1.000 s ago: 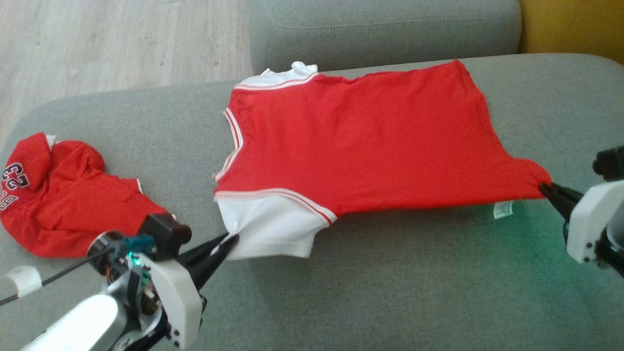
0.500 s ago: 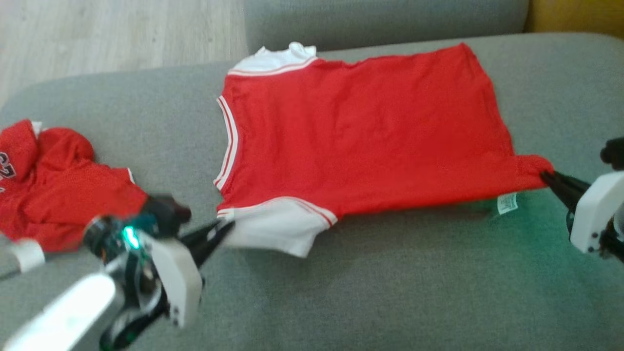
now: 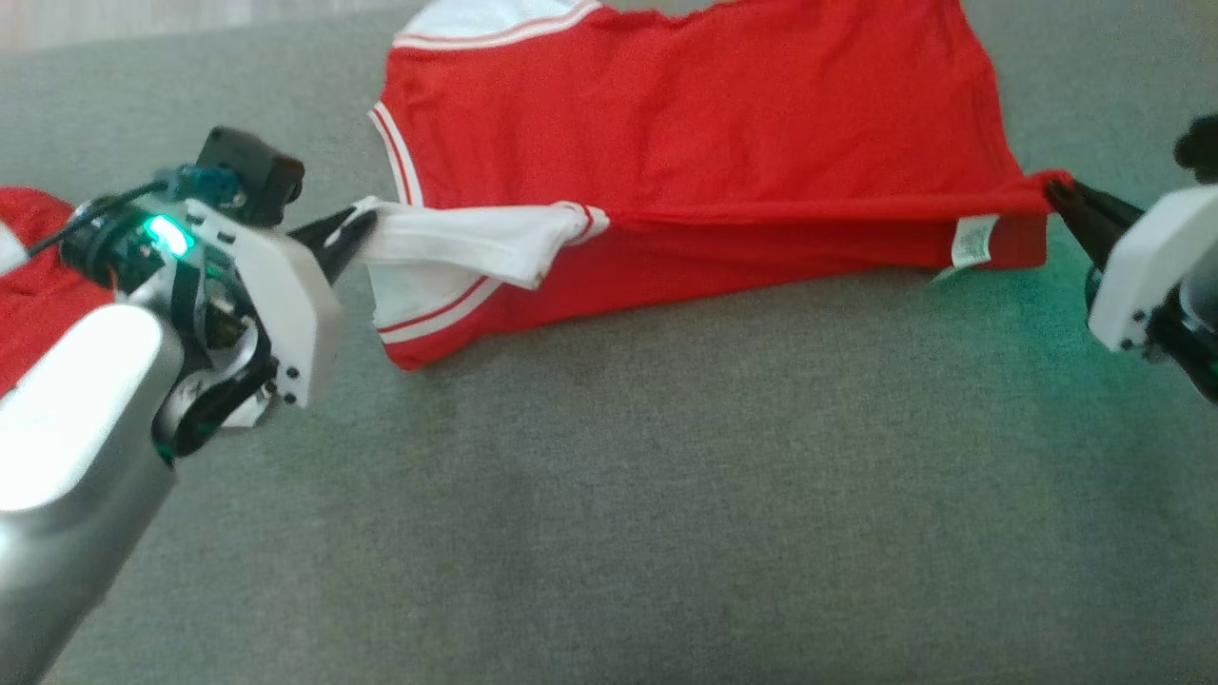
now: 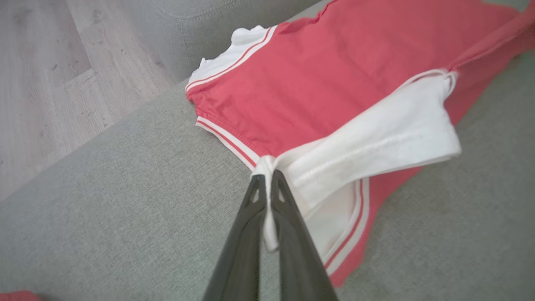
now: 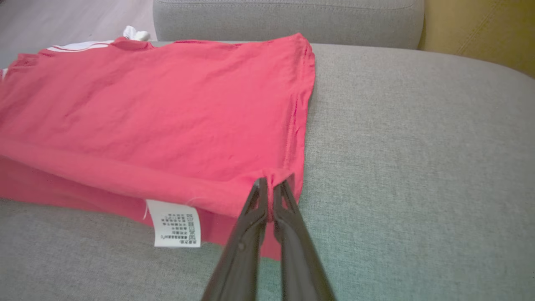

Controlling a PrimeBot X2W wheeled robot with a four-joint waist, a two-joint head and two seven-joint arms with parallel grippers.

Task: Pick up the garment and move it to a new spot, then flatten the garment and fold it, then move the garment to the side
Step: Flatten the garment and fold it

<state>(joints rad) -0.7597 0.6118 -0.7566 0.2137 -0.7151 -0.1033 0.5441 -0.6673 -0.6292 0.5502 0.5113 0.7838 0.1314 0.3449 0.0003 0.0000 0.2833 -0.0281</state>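
Observation:
The garment (image 3: 685, 114) is a red shirt with white sleeves and red-white trim, spread across a grey sofa seat. My left gripper (image 3: 357, 221) is shut on the white sleeve (image 3: 457, 243), folding it over the shirt body. In the left wrist view my left gripper (image 4: 267, 184) pinches white fabric of the garment (image 4: 334, 83). My right gripper (image 3: 1054, 190) is shut on the red hem corner at the right, also being folded over. In the right wrist view my right gripper (image 5: 271, 186) clamps that corner of the garment (image 5: 159, 113), beside its white care label (image 5: 175, 223).
A second red garment (image 3: 38, 285) lies at the seat's left end behind my left arm. The grey sofa seat (image 3: 666, 495) stretches wide in front. A backrest cushion (image 5: 288, 19) runs behind, wood floor (image 4: 50, 75) lies beyond the sofa's left end, and a yellow surface (image 5: 476, 29) stands at the back right.
Both grippers have drawn the garment's near edge across the shirt, so it is now folded over onto itself. The head camera has tilted down, shifting the whole picture.

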